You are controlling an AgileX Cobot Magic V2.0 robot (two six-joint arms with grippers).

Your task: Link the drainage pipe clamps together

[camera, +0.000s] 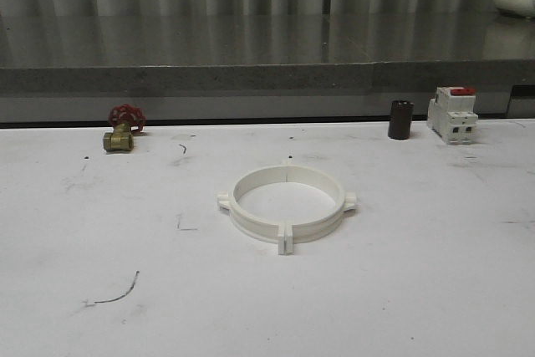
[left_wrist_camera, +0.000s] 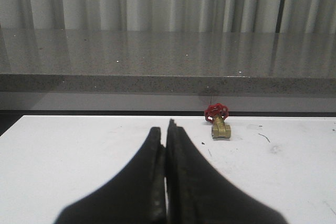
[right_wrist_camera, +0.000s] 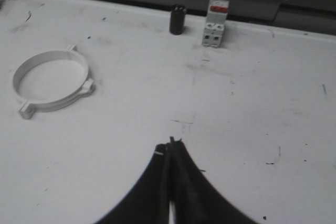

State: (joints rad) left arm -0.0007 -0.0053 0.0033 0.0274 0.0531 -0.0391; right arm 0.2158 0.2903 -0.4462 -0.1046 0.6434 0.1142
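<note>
White scuffed table (camera: 401, 290), two white plastic semicircular pipe clamps (camera: 287, 204) joined as one ring at its centre, white boxy breaker with red top (camera: 452, 114) far right, brass valve with red handwheel (camera: 122, 130) far left, dark cylinder (camera: 400, 119) beside breaker, my left gripper (left_wrist_camera: 166, 132) clenched empty, my right gripper (right_wrist_camera: 171, 148) clenched empty, clear of ring.

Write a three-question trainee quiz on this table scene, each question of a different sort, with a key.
1. True or false: the two clamps lie apart on the table.
2. Which stands beside the breaker? A. valve B. dark cylinder C. clamps
3. Fill in: the left gripper and right gripper are both ____.

Key:
1. False; they sit together as one ring.
2. B, the dark cylinder; the valve is at the far left.
3. Shut, holding nothing.
</note>
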